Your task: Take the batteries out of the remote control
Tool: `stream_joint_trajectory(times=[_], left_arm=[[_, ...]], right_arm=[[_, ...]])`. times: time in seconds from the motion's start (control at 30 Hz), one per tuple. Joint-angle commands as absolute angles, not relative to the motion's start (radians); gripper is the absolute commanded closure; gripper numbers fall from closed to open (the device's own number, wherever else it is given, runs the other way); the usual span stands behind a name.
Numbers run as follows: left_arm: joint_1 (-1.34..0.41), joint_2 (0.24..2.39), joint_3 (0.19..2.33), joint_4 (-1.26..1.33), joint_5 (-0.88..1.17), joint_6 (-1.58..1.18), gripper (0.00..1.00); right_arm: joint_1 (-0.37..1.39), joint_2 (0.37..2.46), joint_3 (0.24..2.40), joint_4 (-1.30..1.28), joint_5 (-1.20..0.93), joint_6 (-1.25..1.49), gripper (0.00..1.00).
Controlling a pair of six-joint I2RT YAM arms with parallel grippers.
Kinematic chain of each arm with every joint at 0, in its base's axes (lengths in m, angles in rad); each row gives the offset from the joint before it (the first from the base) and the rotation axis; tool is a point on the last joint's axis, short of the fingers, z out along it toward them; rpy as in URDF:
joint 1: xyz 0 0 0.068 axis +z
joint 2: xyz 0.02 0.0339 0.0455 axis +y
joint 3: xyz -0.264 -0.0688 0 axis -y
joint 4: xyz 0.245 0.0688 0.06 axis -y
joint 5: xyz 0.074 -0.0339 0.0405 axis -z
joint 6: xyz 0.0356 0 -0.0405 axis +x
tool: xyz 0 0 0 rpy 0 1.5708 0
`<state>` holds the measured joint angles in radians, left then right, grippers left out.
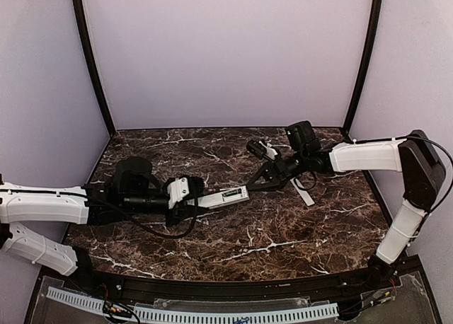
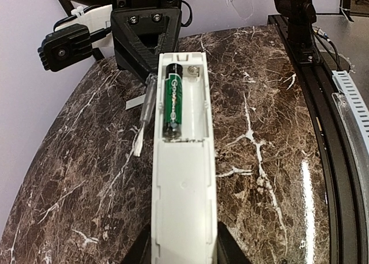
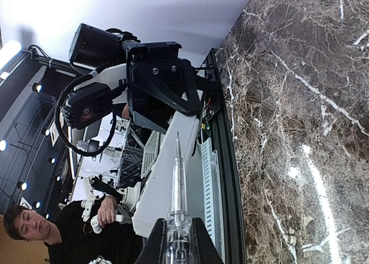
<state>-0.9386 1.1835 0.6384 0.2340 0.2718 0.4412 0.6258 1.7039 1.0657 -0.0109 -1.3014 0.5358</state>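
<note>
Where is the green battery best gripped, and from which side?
Grip the green battery at its middle, from above, probably: it lies lengthwise, sunk in the remote control, wall tight on one side, the neighbouring slot empty for a finger.

A table top (image 1: 283,232) of dark brown marble pattern, veined in white, is enclosed on three sides by pale lilac walls (image 1: 226,55). Two black curved poles (image 1: 92,62) are set at the rear corners. Along the near edge a black rail (image 1: 233,288) is fitted, with a white slotted duct (image 1: 212,314) before it. Glare is thrown on the glossy surface (plainest in the wrist views). Beyond that edge, lamps (image 3: 37,87) and a person in dark clothes (image 3: 75,241) are seen in a dim room.
</note>
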Motion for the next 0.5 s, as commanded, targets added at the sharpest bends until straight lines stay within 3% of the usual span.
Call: stream_joint_trajectory(times=[0.0,0.47], left_arm=[[-0.941,1.174,0.686,0.464,0.249,0.442,1.0],[-0.941,1.214,0.709,0.416,0.199,0.459,1.0]], right_arm=[[0.645,1.708,1.071,-0.059,-1.236,0.525,1.0],[0.586,1.608,1.116,-0.222,-1.075,0.46,1.0]])
